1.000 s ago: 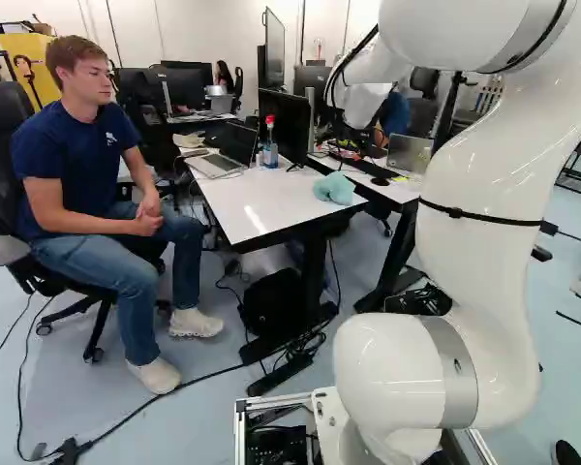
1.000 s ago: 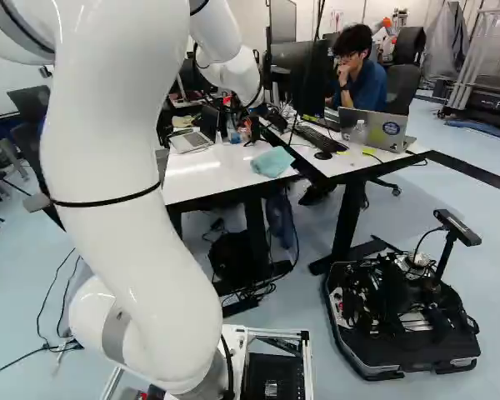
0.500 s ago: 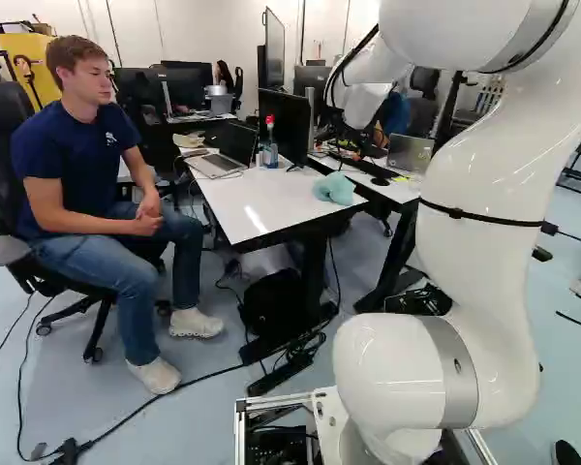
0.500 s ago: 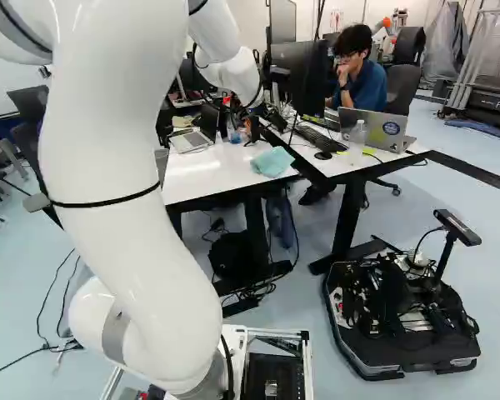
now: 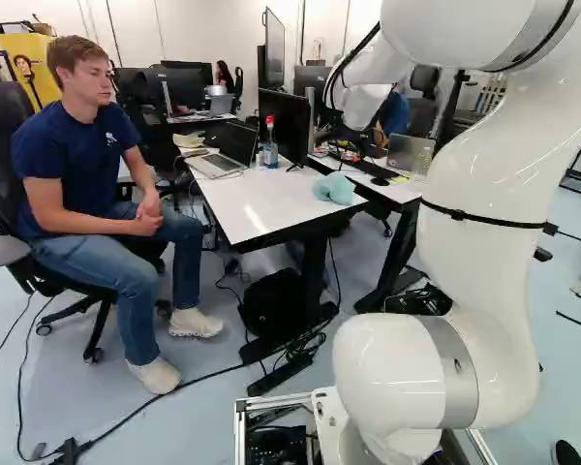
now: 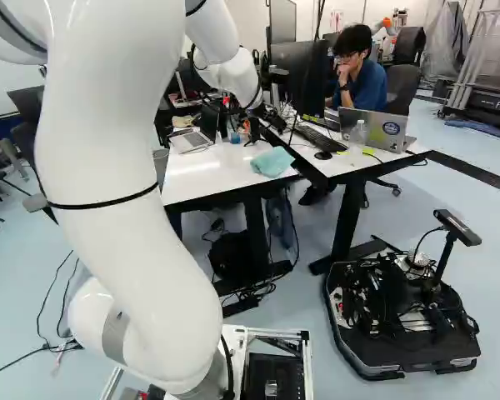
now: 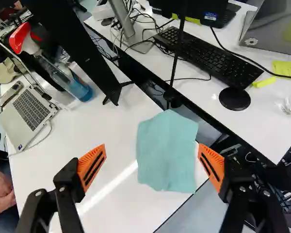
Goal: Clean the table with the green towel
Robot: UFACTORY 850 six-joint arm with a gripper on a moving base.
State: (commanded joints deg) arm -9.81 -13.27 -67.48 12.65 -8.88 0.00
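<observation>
Pointing 2 spread jaws towards the green towel (image 7: pixel 167 150)

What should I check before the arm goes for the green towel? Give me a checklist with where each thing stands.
1. Gripper open: ok, its fingers are wide apart.
2. Towel lined up: ok, in the wrist view it lies between the two fingers.
3. Towel already gripped: not ok, it lies on the table near an edge.
4. Exact height of the fingertips over the towel: cannot tell.
5. Table cleared for wiping: not ok, the red-topped bottle and the open laptop are on it.
</observation>
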